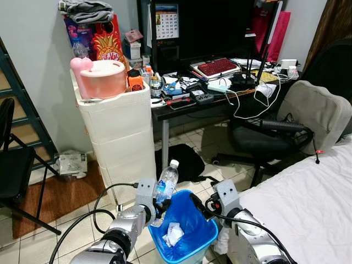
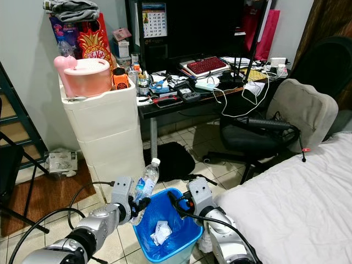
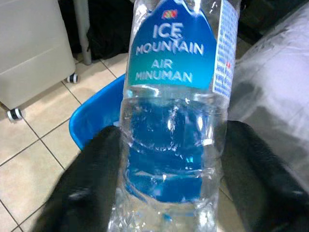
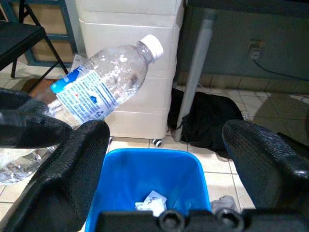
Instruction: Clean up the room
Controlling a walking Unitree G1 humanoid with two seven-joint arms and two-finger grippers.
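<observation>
The left gripper (image 1: pixel 160 206) has its jaws clamped on the lower body of a clear water bottle (image 1: pixel 165 184), cap tilted up, just over the near rim of the blue bin (image 1: pixel 184 234). The right gripper (image 1: pixel 199 202) waits, jaws apart, over the opposite rim. Best to carry the bottle past the rim before releasing, so it drops inside among the crumpled paper (image 1: pixel 173 233).

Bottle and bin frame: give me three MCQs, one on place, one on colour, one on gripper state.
1. Where is the water bottle?
A. on the desk
B. held over the bin's rim
C. lying on the bed

2. What colour is the bin?
A. blue
B. red
C. white

3. What state is the left gripper in?
A. open, apart from everything
B. shut on nothing
C. shut on the water bottle

Answers: B, it tilts above the bin's edge; A, its walls are blue, with crumpled paper inside; C, black fingers press both sides of the bottle.
</observation>
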